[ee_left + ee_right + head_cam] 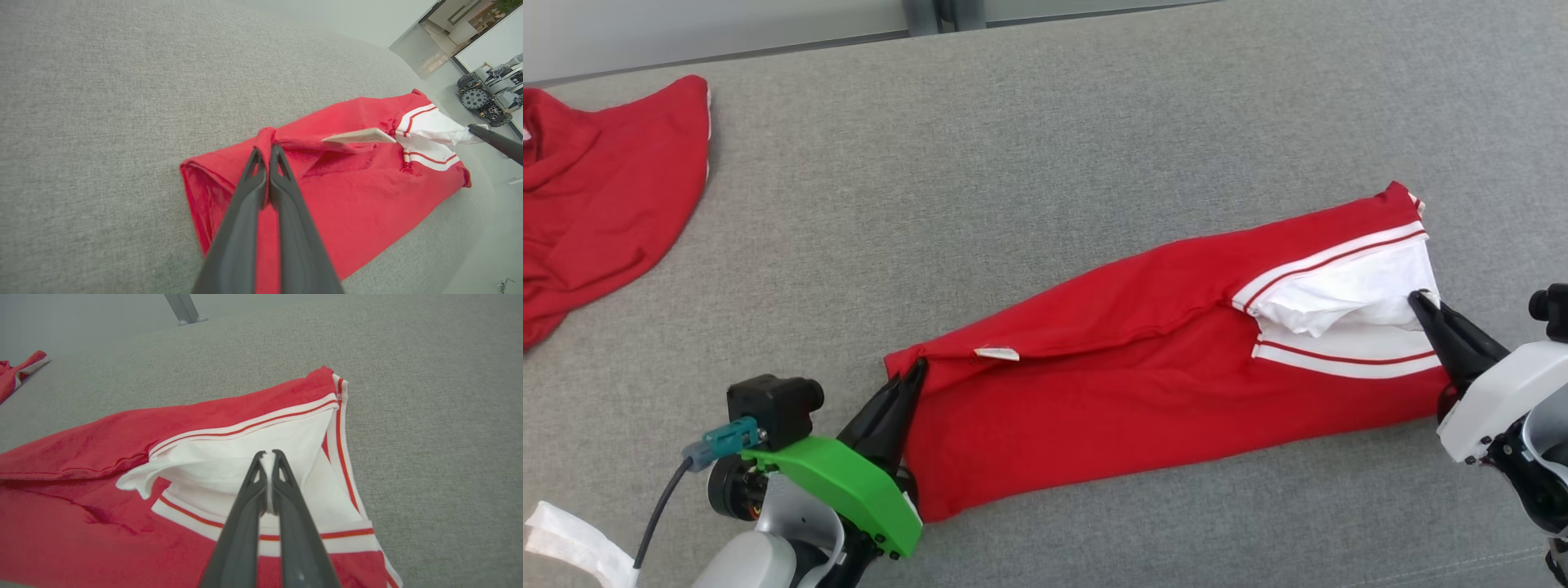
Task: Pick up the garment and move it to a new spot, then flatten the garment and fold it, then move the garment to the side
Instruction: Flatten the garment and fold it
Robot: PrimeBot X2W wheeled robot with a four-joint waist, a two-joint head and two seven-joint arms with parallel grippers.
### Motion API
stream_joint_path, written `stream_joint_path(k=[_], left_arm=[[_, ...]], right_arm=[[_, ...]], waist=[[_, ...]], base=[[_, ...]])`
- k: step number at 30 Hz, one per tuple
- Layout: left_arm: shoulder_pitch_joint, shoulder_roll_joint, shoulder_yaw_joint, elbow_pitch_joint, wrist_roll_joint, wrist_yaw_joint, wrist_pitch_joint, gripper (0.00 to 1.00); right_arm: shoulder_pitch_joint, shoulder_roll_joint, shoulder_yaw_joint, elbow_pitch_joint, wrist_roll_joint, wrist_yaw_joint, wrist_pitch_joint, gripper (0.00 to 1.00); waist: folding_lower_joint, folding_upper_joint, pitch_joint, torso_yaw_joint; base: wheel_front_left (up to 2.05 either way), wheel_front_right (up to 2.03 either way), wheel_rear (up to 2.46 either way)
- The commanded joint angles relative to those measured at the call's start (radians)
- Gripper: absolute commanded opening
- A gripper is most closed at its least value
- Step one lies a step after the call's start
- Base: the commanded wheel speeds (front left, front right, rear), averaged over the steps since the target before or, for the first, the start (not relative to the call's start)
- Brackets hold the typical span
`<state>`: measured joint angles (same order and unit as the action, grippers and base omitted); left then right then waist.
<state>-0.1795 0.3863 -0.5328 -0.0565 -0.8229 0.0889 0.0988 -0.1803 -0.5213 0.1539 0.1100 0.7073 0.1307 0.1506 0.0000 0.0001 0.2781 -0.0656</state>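
Red garment toward the front edge of the surface, left claw clamped on its red end, right claw clamped on its white part

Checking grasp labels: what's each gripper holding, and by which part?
Both hold the red garment: left gripper pinches a red fold at its plain end, right gripper pinches white fabric at the striped end.

Looking forward and down from the head, taking in the whole garment. Sitting close at each wrist — sighting along the left gripper from the red end, the right gripper from the white-trimmed end — sharing the garment's middle.
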Motion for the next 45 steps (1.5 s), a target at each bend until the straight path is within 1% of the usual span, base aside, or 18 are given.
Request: stream_joint_path(k=[1,2,3,4,5,8,13,16,20,22,24,29,32,33,34,35,40,45], left_arm=[[0.007,-0.003,-0.002,0.006,0.005,-0.007,-0.011,0.62],[0.013,-0.002,-0.013,0.014,0.009,-0.012,-0.007,1.0],[0.017,0.0,-0.02,0.021,0.013,-0.016,-0.005,1.0],[0.02,0.002,-0.029,0.031,0.02,-0.02,-0.006,1.0],[0.024,0.004,-0.038,0.039,0.024,-0.025,-0.006,1.0],[0.048,0.001,-0.051,0.072,0.027,-0.026,-0.018,1.0],[0.1,-0.008,0.014,0.128,0.089,0.078,-0.173,1.0],[0.124,-0.027,0.066,0.134,0.118,0.125,-0.293,1.0],[0.108,-0.077,0.097,0.128,0.168,0.142,-0.355,1.0],[0.099,-0.105,0.112,0.124,0.206,0.14,-0.363,1.0],[0.094,-0.173,0.173,0.09,0.236,0.138,-0.366,1.0],[0.139,-0.274,0.25,0.081,0.379,0.063,-0.365,1.0],[0.157,-0.305,0.274,0.089,0.428,0.023,-0.364,1.0],[0.165,-0.313,0.282,0.093,0.44,0.007,-0.364,1.0],[0.17,-0.32,0.291,0.097,0.447,-0.005,-0.364,1.0],[0.179,-0.324,0.305,0.102,0.459,-0.02,-0.364,1.0],[0.209,-0.334,0.326,0.114,0.507,-0.07,-0.364,1.0],[0.236,-0.335,0.327,0.119,0.514,-0.107,-0.364,1.0]], right_arm=[[-0.014,-0.008,-0.002,0.012,-0.015,0.0,-0.006,0.0],[-0.015,-0.009,0.001,0.02,-0.015,0.0,-0.005,0.0],[-0.015,-0.012,0.004,0.027,-0.015,0.0,-0.003,0.34],[-0.012,-0.017,0.008,0.035,-0.015,0.0,0.002,0.98],[-0.006,-0.019,0.01,0.044,-0.009,0.0,0.011,1.0],[0.011,-0.04,0.019,0.044,0.015,0.0,0.045,1.0],[-0.002,-0.073,-0.038,0.017,0.052,0.0,0.093,1.0],[-0.038,-0.066,-0.095,0.031,0.005,0.0,0.12,1.0],[-0.091,-0.044,-0.11,0.087,-0.079,0.0,0.185,1.0],[-0.12,-0.012,-0.104,0.131,-0.095,0.0,0.214,1.0],[-0.143,-0.008,-0.096,0.19,-0.127,0.0,0.234,1.0],[-0.207,0.016,-0.059,0.343,-0.193,0.0,0.252,1.0],[-0.215,0.046,-0.037,0.402,-0.165,0.0,0.27,1.0],[-0.215,0.056,-0.021,0.409,-0.129,0.002,0.278,0.68],[-0.214,0.069,-0.004,0.404,-0.087,0.003,0.281,0.14],[-0.209,0.071,0.012,0.388,-0.023,0.005,0.283,0.0],[-0.185,-0.071,-0.062,0.41,0.133,-0.001,0.27,0.0],[-0.149,-0.212,-0.202,0.507,0.204,-0.001,0.287,0.0]], waist=[[0.0,-0.0001,-0.003,0.006],[0.0,-0.0001,-0.005,0.008],[0.0,-0.0001,-0.006,0.01],[0.0,-0.0001,-0.008,0.012],[0.0,-0.0001,-0.01,0.013],[0.0,-0.0001,-0.018,0.016],[0.0,-0.0001,-0.024,0.005],[0.0,-0.0001,-0.009,0.011],[0.0,-0.0001,0.024,0.038],[0.0,-0.0001,0.038,0.05],[0.0,-0.0001,0.049,0.065],[0.0,-0.0001,0.062,0.092],[0.0,-0.0001,0.057,0.103],[0.0,-0.0001,0.053,0.105],[0.0,-0.0001,0.048,0.106],[0.0,-0.0001,0.04,0.106],[0.0,-0.0001,0.008,0.109],[0.0,-0.0001,-0.028,0.129]], base=[[0.0,0.0,0.0],[0.0,0.0,0.0],[0.0,0.0,0.0],[0.0,0.0,0.0],[0.0,0.0,0.0],[0.0,0.0,0.0],[0.0,0.0,0.0],[0.0,0.0,0.0],[0.0,0.0,0.0],[0.0,0.0,0.0],[0.0,0.0,0.0],[0.0,0.0,0.0],[0.0,0.0,0.0],[0.0,0.0,0.0],[0.0,0.0,0.0],[0.0,0.0,0.0],[0.0,0.0,0.0],[0.0,0.0,0.0]])
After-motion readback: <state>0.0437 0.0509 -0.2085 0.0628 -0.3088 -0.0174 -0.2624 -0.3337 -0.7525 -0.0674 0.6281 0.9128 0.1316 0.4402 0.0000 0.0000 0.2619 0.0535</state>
